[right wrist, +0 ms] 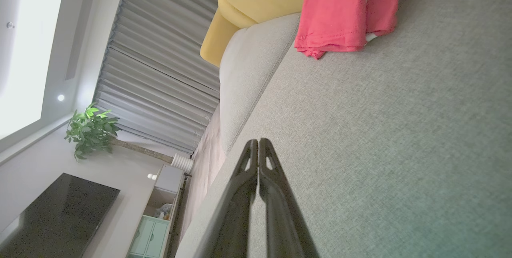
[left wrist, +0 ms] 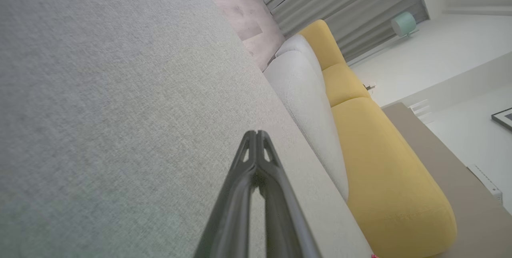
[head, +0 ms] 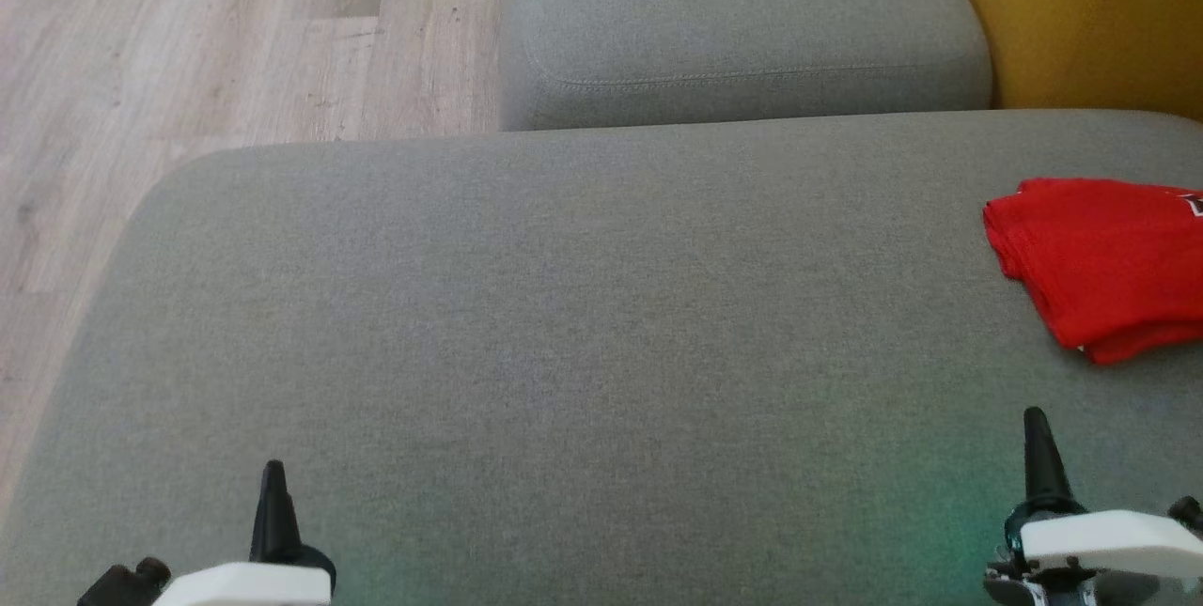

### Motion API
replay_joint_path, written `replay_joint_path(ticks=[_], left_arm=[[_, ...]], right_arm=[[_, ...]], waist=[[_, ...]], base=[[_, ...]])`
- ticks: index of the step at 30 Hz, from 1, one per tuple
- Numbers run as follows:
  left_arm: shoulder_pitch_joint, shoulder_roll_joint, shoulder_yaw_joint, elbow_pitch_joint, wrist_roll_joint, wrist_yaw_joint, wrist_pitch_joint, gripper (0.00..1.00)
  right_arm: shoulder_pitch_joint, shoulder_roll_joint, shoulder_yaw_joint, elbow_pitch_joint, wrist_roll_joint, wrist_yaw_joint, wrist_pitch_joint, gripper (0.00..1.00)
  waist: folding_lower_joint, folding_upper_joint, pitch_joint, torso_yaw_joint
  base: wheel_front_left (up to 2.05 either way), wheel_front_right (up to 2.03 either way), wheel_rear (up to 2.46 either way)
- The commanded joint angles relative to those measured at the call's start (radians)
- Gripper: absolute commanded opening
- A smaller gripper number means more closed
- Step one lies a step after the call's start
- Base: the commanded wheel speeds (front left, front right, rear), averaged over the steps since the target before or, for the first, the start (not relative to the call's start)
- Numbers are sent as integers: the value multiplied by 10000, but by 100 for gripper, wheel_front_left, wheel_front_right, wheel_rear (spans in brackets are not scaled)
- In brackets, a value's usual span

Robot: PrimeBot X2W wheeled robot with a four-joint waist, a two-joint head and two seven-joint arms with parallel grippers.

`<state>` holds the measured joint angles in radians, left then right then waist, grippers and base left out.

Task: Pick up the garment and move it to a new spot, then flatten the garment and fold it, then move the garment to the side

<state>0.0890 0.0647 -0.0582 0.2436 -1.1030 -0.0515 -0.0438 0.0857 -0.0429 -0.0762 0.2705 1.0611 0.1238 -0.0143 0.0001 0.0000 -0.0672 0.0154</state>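
The garment [head: 1104, 263] is a red folded cloth lying at the right edge of the grey cushion [head: 564, 324], partly cut off by the head view's border. In the right wrist view the garment [right wrist: 344, 10] lies ahead, near the top. My left gripper [head: 273, 473] is shut and empty at the lower left, far from the garment; its fingertips [left wrist: 257, 134] meet above the cushion. My right gripper [head: 1035, 420] is shut and empty at the lower right, a short way in front of the garment; its tips [right wrist: 258, 142] touch each other.
A second grey cushion [head: 742, 23] lies beyond the first, with a yellow sofa part [head: 1090, 14] at the far right. Wooden floor [head: 188, 52] runs along the left. The right wrist view holds a plant [right wrist: 92, 130], curtains and a dark screen [right wrist: 56, 214].
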Motion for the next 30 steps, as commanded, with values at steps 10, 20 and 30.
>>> replay_joint_path(ticks=[10,20,30], left_arm=[[-892,114,562,-225,-1287,-231,315,0],[-1207,105,813,-157,-2495,-399,614,0],[-1522,94,1068,-88,-3699,-567,916,0]], right_arm=[[-928,-56,-14,-302,1344,51,311,0],[-1230,-61,-123,-289,2580,56,600,0],[-1531,-66,-233,-275,3816,62,890,0]], waist=[[-1,0,156,-35],[-1,0,320,-70],[-1,0,484,-106]], base=[[0,0,0],[0,0,0],[0,0,0]])
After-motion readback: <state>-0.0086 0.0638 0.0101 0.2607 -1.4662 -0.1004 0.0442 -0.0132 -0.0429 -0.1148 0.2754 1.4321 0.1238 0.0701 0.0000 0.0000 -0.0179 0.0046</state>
